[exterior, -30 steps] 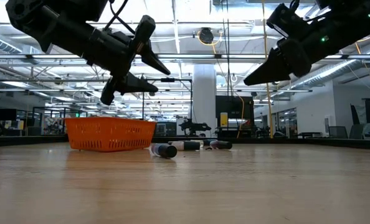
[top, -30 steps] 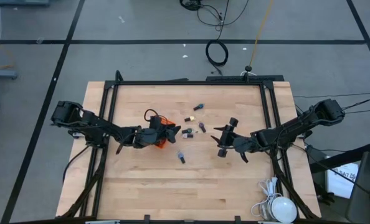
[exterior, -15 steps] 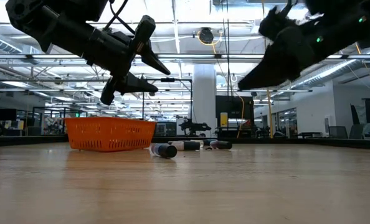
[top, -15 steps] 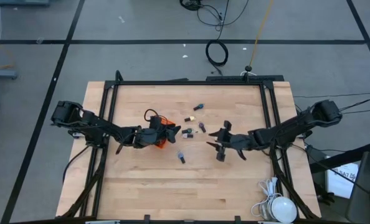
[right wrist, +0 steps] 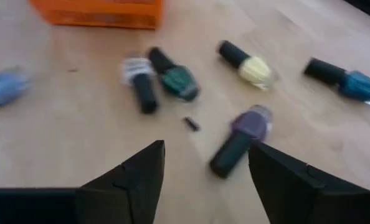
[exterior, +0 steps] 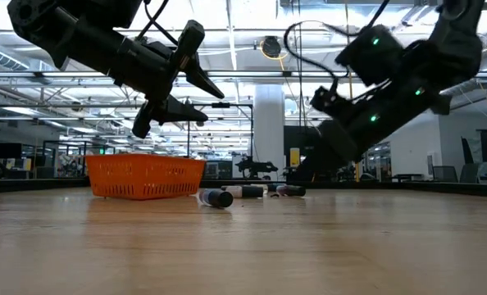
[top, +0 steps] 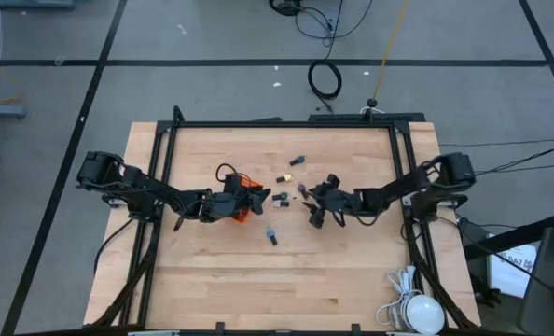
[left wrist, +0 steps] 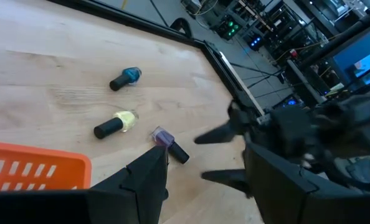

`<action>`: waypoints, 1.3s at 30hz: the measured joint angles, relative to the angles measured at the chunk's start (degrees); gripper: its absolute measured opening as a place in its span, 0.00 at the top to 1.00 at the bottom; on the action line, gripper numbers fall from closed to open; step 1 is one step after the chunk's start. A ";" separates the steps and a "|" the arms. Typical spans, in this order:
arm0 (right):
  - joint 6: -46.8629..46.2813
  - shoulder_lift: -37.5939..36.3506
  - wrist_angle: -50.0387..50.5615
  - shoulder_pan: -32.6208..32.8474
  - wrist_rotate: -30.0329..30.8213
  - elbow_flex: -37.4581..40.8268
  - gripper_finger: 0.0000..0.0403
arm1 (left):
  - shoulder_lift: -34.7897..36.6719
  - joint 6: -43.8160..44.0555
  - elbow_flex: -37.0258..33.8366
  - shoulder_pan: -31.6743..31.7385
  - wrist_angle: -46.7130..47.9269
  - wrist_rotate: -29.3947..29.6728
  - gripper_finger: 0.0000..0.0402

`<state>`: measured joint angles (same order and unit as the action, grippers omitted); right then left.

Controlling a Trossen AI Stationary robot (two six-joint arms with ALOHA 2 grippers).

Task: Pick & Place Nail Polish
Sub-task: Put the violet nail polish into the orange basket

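Note:
Several tiny nail polish bottles lie on their sides on the table: teal, yellow, purple, a green and a pale one together, and blue. An orange mesh basket stands left of them. My left gripper hangs open above the basket's right side, holding nothing. My right gripper is open and low, just right of the purple bottle, whose dark cap lies between the finger lines without touching them.
A black frame runs round the wooden table. A white cable bundle and lamp lie at the near right corner. Bare wood lies toward the near edge.
My right gripper has moved toward the table's left edge and down, from mid-right of the table to beside the purple bottle, staying open.

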<state>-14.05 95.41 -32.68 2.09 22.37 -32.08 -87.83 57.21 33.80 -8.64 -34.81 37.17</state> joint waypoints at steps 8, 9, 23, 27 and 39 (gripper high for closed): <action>0.14 5.73 -2.84 -3.96 -0.30 -0.25 0.45 | 0.00 0.00 0.00 0.11 -0.11 0.24 0.48; 0.16 5.97 -3.21 -4.05 -1.01 -0.30 0.45 | 0.00 0.00 0.00 0.11 -0.11 0.24 0.48; 3.02 6.17 -3.75 -7.62 -6.87 -0.35 0.51 | 0.00 0.02 0.00 0.11 -0.22 0.24 0.48; 2.76 6.11 -3.30 -9.16 -10.42 -0.37 0.55 | 0.00 0.02 0.00 0.11 -0.21 0.24 0.48; 5.37 6.16 -2.30 -9.14 -10.64 -0.39 0.80 | 0.00 0.00 0.00 0.11 -0.20 0.24 0.48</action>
<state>-8.68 101.57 -34.98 -7.05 11.73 -32.47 -87.83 57.21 33.80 -8.54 -35.00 37.41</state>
